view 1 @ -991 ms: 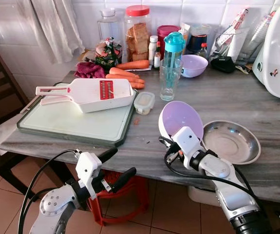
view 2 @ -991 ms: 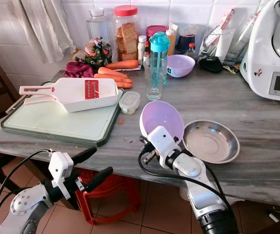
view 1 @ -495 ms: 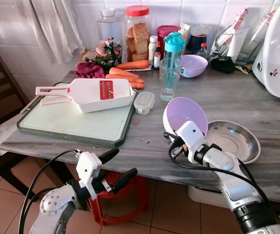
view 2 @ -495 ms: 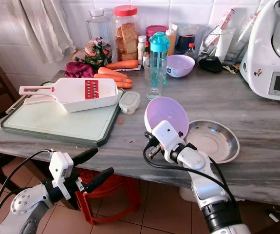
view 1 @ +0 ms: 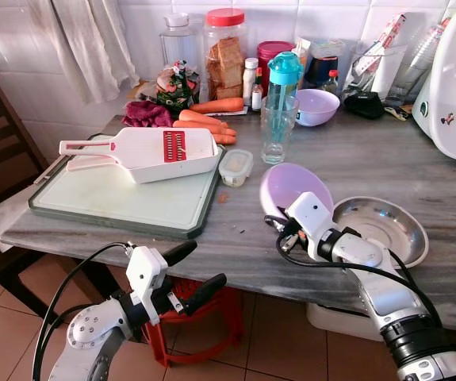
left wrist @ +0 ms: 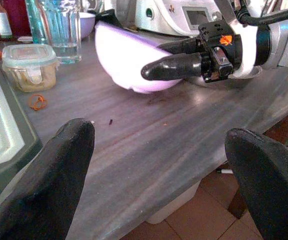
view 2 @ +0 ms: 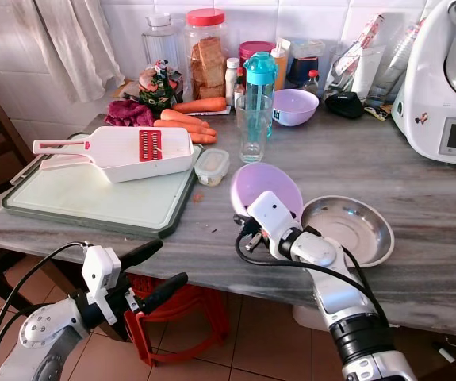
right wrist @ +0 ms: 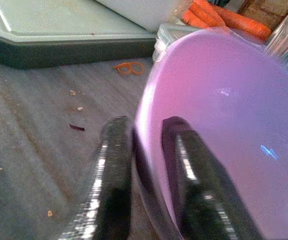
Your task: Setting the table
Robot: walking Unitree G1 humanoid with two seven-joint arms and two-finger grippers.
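Left eye view: right tool (view 1: 278, 231) pinches purple bowl (view 1: 289, 184) rim beside steel dish (view 1: 382, 228).

Head stereo looks down; wrists view countertop (view 1: 418, 171) closely.

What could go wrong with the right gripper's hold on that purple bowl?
1. The right gripper pinches only the thin rim of the lilac plastic bowl, which is tilted; it could slip or swing.
2. The round steel dish sits right beside the bowl; lowering may knock it.
3. The clear drinking glass stands close behind.
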